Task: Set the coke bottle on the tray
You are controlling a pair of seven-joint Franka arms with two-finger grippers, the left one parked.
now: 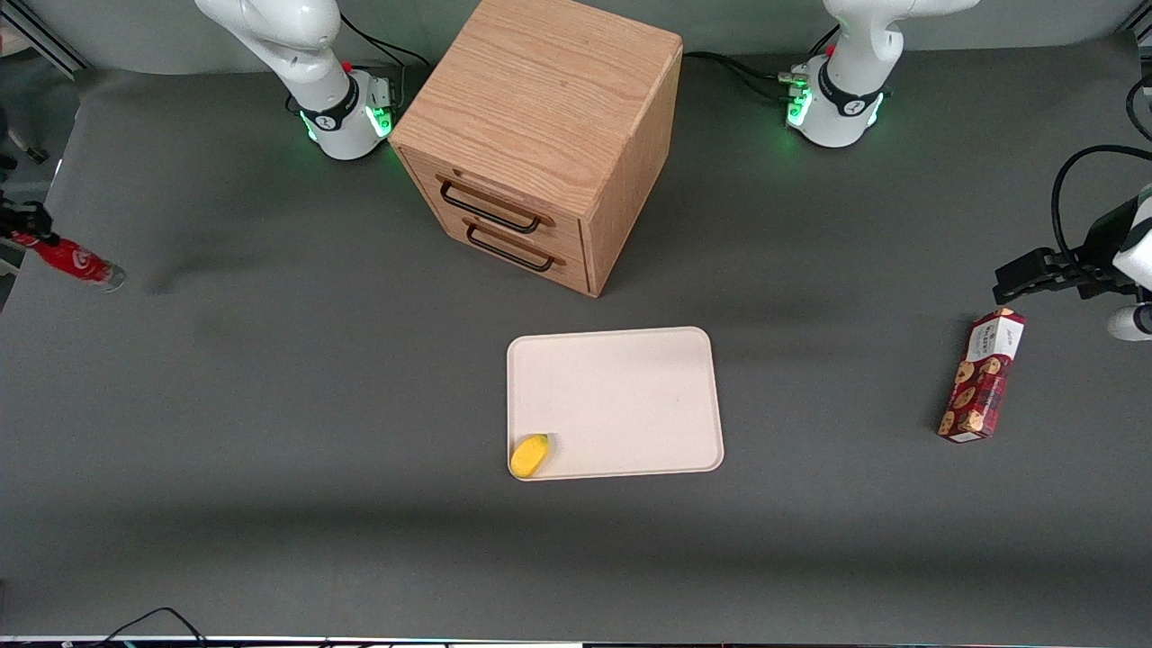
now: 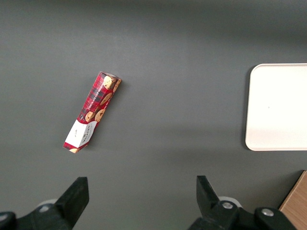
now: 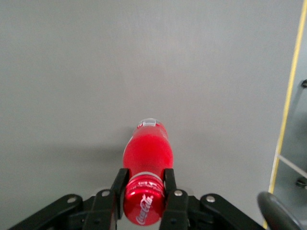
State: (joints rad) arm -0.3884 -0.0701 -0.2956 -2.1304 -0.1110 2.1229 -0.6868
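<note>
At the front view's left edge, the small red coke bottle (image 1: 70, 261) is clamped by the black gripper (image 3: 144, 191), well apart from the pale beige tray (image 1: 621, 396) at centre.

Robotics lab: two white arm bases (image 1: 346, 112) with green status lights bolted to a grey-matted tabletop (image 1: 270, 405), cables (image 1: 738, 67) trailing.

We see the coke bottle (image 3: 146, 153) as glossy red plastic, clamped by the matt black tool (image 3: 144, 196) at the front view's left edge; the tray (image 1: 621, 396) looks smooth, matt; the cabinet (image 1: 540, 108) grained wood; the worktop (image 1: 270, 378) dull grey, cloth-like.
</note>
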